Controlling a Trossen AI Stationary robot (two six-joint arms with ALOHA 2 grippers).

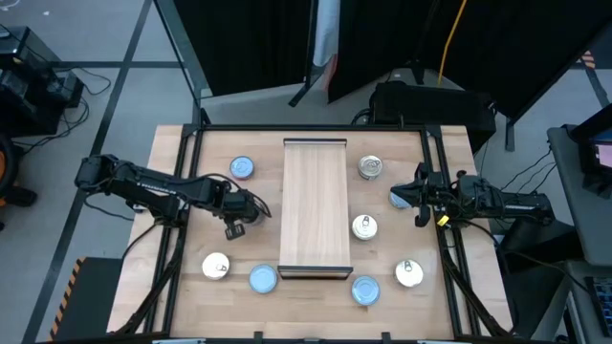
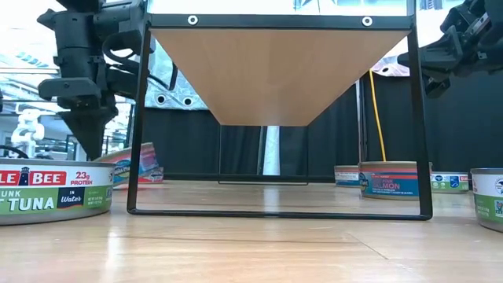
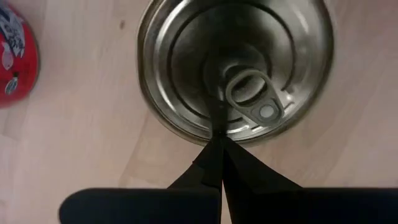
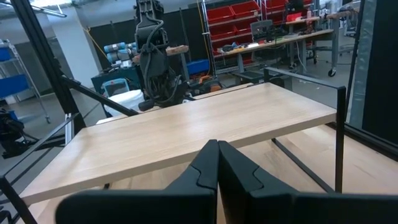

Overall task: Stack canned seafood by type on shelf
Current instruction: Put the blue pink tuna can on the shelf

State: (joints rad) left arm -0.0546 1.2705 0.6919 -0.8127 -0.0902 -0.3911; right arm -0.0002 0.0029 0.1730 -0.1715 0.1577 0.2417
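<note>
The shelf (image 1: 314,205) is a long light-wood board on a dark frame, standing in the middle of the table. Several short round tins lie around it, with blue (image 1: 242,168), silver (image 1: 370,167) and white (image 1: 363,226) tops. My left gripper (image 1: 239,212) is shut and points down left of the shelf. In the left wrist view its tips (image 3: 219,134) stand over the rim of a silver pull-tab tin (image 3: 236,62). My right gripper (image 1: 418,196) is shut and raised right of the shelf, above a blue tin (image 1: 397,199), level with the shelf top (image 4: 186,134). My left gripper's shut fingertips (image 3: 211,155) come from above, pointing down at the near rim of the silver tin's top (image 3: 211,127). The tin is tilted, one side raised off the table. I cannot tell whether the tips touch it.
More tins sit near the table's front edge: white (image 1: 216,267), blue (image 1: 263,279), blue (image 1: 365,290), white (image 1: 409,273). A red-sided tin (image 3: 15,56) lies close to the silver one. The shelf's dark frame legs (image 2: 140,118) stand between the arms.
</note>
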